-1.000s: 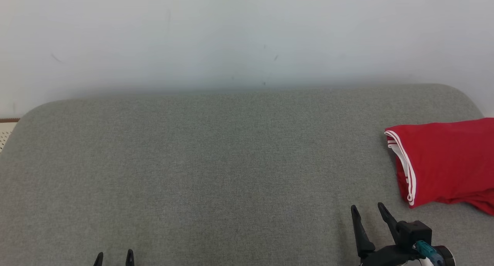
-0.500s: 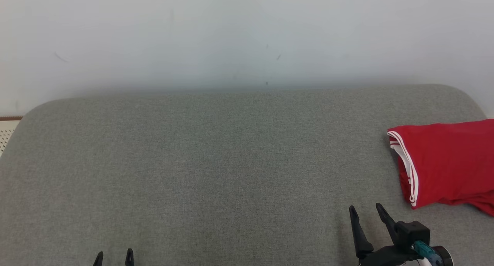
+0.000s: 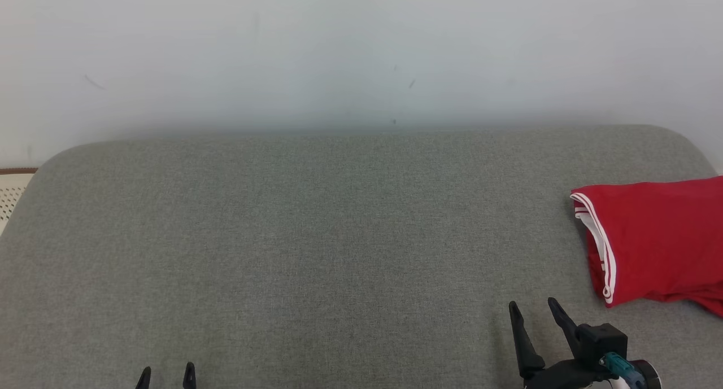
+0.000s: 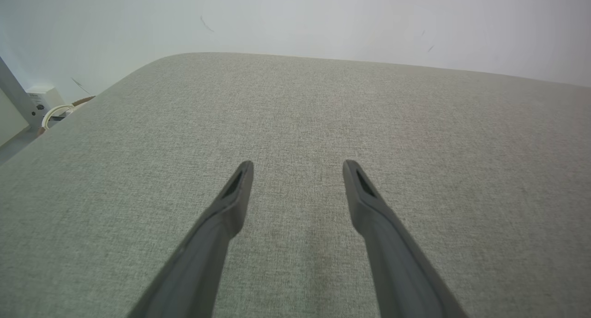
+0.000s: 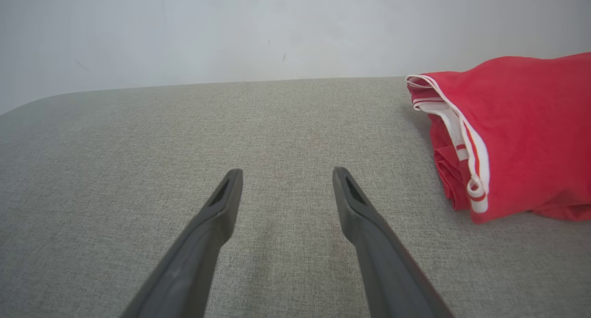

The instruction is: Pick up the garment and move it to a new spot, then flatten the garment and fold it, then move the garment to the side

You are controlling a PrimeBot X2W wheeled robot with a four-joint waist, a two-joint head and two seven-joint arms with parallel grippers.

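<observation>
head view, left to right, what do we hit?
left gripper → right gripper → garment

The left hand (image 4: 298,163), fingers (image 4: 233,202) spread, hangs over grey cushion (image 4: 415,124).

Red, white-trimmed garment (image 3: 655,242); grey cushion (image 3: 316,242)

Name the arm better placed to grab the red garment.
Right. The right gripper, open, sits near the red garment; the left gripper, also open, is far across the grey cushion.
</observation>
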